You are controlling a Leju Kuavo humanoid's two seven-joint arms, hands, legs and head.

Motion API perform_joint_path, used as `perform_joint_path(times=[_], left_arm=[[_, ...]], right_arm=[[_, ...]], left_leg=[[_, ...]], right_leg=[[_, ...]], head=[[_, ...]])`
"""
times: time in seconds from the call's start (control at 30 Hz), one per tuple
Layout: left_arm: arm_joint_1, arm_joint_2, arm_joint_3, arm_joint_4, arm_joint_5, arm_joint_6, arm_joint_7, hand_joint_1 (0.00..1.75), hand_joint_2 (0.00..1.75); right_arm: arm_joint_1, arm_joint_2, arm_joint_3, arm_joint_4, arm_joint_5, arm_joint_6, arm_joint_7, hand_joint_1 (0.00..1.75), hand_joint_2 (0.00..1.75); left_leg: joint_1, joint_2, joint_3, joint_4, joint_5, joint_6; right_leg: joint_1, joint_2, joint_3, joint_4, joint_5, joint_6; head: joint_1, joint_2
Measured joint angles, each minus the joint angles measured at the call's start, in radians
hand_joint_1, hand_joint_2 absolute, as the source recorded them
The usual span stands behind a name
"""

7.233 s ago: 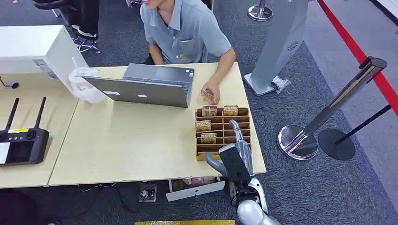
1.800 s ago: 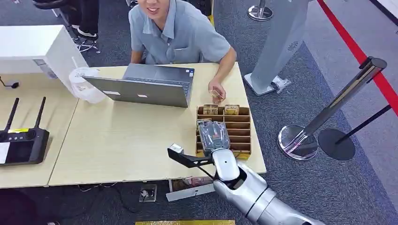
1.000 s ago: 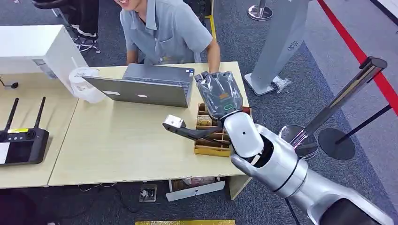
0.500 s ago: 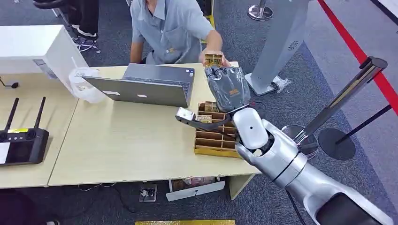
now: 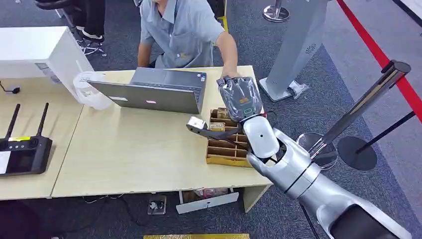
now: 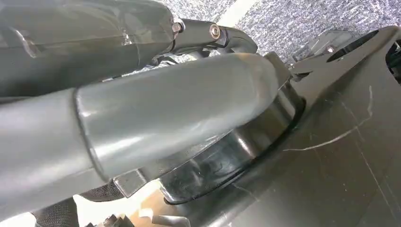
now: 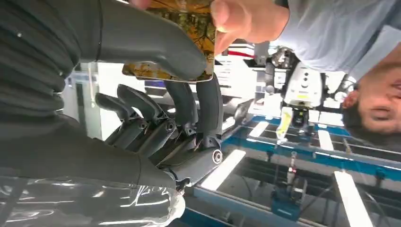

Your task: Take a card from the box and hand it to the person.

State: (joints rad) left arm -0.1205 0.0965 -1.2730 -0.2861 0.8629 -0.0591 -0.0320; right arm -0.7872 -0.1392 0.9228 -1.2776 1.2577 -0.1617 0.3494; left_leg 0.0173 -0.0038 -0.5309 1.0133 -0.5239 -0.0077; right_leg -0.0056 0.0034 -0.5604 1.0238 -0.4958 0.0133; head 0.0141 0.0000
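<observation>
My right hand (image 5: 240, 97) is raised over the far end of the cardboard card box (image 5: 224, 160), its back toward me. In the right wrist view its thumb (image 7: 151, 45) and a finger pinch a gold patterned card (image 7: 194, 23). The person's fingers (image 7: 246, 19) grip the same card at its edge. Their arm reaches across the table to my hand (image 5: 230, 74). Several more cards (image 5: 216, 127) stand in the box's slots. In the left wrist view my left hand (image 6: 165, 109) hangs by my body, holding nothing.
A grey laptop (image 5: 154, 92) stands open on the wooden table (image 5: 134, 154), left of the box. A clear plastic container (image 5: 89, 89) and a black controller (image 5: 22, 152) lie further left. A chrome stanchion (image 5: 358, 114) stands on the carpet at the right.
My right hand rose from the box with a card and stretched toward the person. The person's hand has come onto the card and my hand has risen.
</observation>
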Motion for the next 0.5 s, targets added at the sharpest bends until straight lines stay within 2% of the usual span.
perform_joint_path(times=[0.1,0.17,0.33,0.5], left_arm=[[0.0,0.0,0.0,0.0,0.004,0.001,0.001,0.0,0.0],[0.0,-0.001,0.0,0.0,0.008,0.005,0.002,0.0,0.0],[0.0,-0.008,0.001,0.0,0.049,0.028,0.032,0.0,0.0],[0.002,-0.013,0.005,0.001,0.09,0.055,0.031,0.0,0.0]], right_arm=[[0.007,0.002,-0.005,0.005,-0.001,-0.014,0.019,0.0,1.75],[0.021,0.005,-0.011,0.005,-0.04,-0.052,0.016,0.0,1.75],[0.139,0.04,-0.06,-0.063,-0.269,-0.185,-0.052,0.0,1.75],[0.257,0.055,-0.098,-0.156,-0.577,-0.199,-0.163,0.0,1.75]], left_leg=[[0.0,0.0,0.0,0.0,0.0,0.0],[0.0,0.0,0.0,0.0,0.0,0.0],[0.0,0.0,0.0,0.0,0.0,0.0],[0.0,0.0,0.0,0.0,0.0,0.0]], right_leg=[[0.0,0.0,0.0,0.0,0.0,0.0],[0.0,0.0,0.0,0.0,0.0,0.0],[0.0,0.0,0.0,0.0,0.0,0.0],[0.0,0.0,0.0,0.0,-0.001,0.0]], head=[[0.0,0.0],[0.0,0.0],[0.0,0.0],[0.0,0.0]])
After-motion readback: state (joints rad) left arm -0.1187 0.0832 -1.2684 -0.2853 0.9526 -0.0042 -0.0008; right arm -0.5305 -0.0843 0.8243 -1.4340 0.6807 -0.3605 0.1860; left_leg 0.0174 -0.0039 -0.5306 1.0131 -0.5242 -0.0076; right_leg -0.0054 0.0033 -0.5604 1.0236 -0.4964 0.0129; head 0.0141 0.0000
